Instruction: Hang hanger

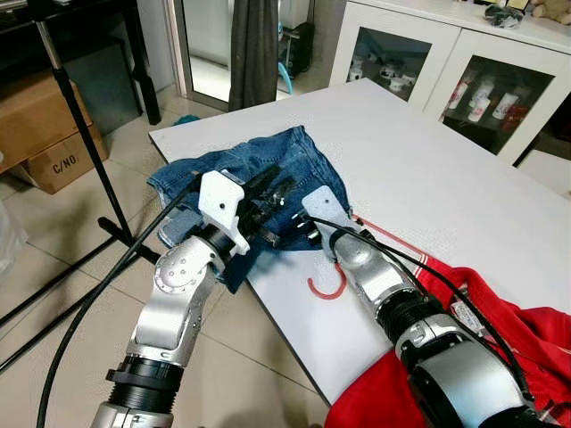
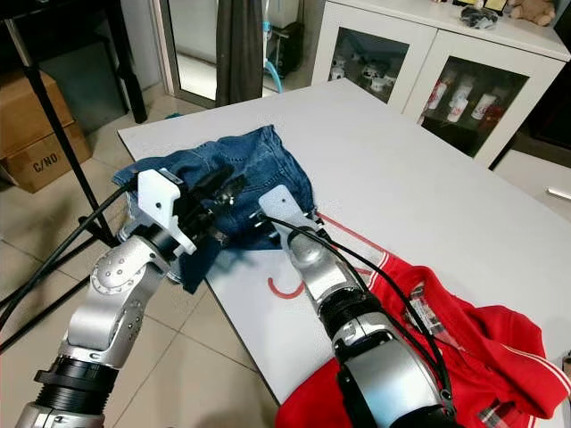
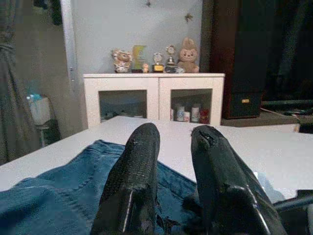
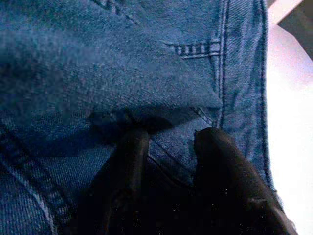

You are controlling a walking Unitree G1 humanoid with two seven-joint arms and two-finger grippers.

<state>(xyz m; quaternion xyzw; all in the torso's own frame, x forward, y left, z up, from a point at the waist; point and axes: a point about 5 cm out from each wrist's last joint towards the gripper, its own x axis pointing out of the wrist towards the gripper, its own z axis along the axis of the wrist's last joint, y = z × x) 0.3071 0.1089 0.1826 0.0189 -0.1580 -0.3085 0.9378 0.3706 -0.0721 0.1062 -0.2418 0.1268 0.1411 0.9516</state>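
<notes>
Hanger (image 1: 332, 287) light, stiff, slick; you grip hook. Jeans (image 1: 294, 165) soft. Left gripper (image 1: 272, 198) narrow gap, empty; right gripper (image 4: 166, 147) parted, probably on denim.

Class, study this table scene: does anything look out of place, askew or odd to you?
Yes. The denim garment lies crumpled at the white table's corner, partly hanging over the edge. The red hanger lies flat on the table, its far end running under the right arm. A red garment is heaped at the near edge.
</notes>
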